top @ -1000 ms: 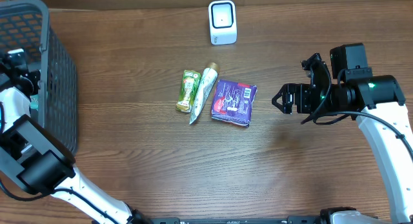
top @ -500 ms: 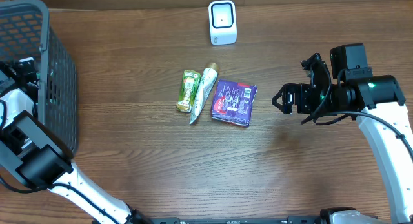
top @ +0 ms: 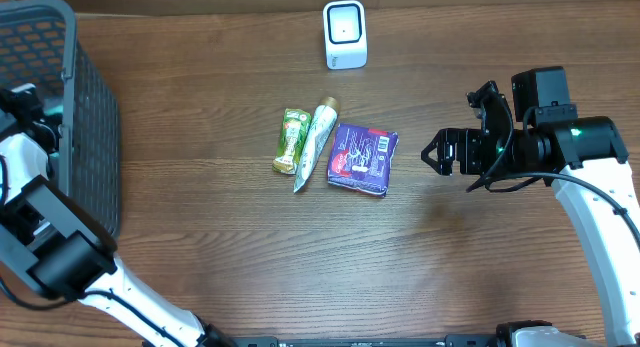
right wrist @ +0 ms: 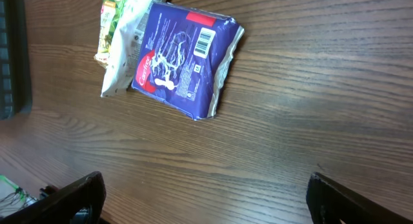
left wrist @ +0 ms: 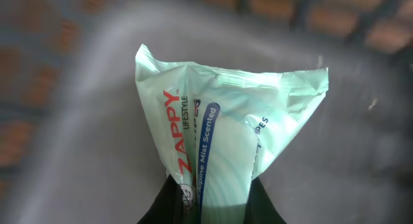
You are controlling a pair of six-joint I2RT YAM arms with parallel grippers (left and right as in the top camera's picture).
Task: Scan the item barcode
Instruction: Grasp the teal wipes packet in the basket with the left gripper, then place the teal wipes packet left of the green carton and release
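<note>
The left gripper (left wrist: 216,208) is clenched on the lower end of a pale green Zappy wipes pack (left wrist: 226,121), inside the dark mesh basket (top: 90,137) far left of the white scanner (top: 345,34). The right gripper (right wrist: 205,188) hangs with jaws spread, right of and nearer than the scanner, beside a purple packet (top: 363,158).
</note>
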